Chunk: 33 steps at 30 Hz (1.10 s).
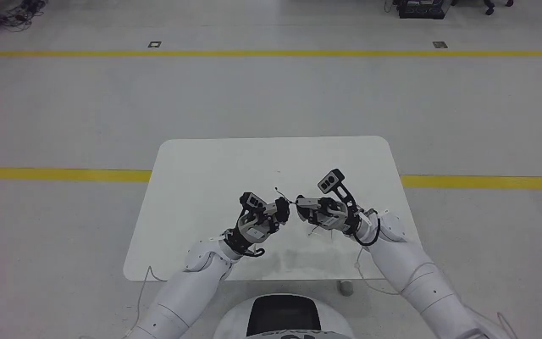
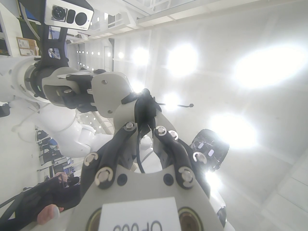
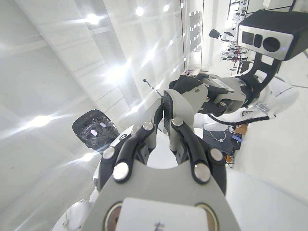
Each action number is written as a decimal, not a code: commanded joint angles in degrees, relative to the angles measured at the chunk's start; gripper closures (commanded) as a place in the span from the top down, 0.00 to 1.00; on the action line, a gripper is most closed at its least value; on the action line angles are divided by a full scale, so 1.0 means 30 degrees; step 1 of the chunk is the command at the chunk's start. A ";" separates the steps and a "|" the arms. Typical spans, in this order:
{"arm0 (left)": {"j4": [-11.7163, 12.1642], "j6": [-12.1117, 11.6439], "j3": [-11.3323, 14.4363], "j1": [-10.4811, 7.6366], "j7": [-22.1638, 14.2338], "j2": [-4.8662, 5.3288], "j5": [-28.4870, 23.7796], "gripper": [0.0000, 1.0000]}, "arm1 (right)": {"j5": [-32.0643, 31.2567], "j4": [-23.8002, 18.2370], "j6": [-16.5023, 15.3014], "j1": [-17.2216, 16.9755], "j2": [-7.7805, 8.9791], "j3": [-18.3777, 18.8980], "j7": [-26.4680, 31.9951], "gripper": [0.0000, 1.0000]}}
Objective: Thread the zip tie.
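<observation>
— Left hand first: what's in it?

— It's pinched shut on the zip tie, held up over the table. A loop of it trails back under the hand, and a short free end with a small thickened tip pokes out past the grip; whether that tip is the head, I can't tell.

— And the other?

— My right hand is closed tip to tip on the same tie, just beside the left, the two almost touching.

— How will it handle?

— Light, thin, springy plastic, I'd judge, and slick, so it may twist or slide. I'd take the strap close to its end, leaving little to bend, and keep the head steady beside it.
</observation>
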 commanded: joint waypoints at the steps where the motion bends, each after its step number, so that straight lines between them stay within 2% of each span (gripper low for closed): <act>1: 0.0000 0.0000 0.0000 0.0000 0.0000 0.0000 0.0000 0.00 | -0.0022 0.0019 0.0009 -0.0014 -0.0025 0.0039 0.0014 0.00; 33: 0.0000 0.0000 0.0000 0.0000 0.0000 0.0000 0.0000 0.00 | -0.0536 0.0112 0.0214 -0.0338 -0.0267 0.0689 0.0133 0.00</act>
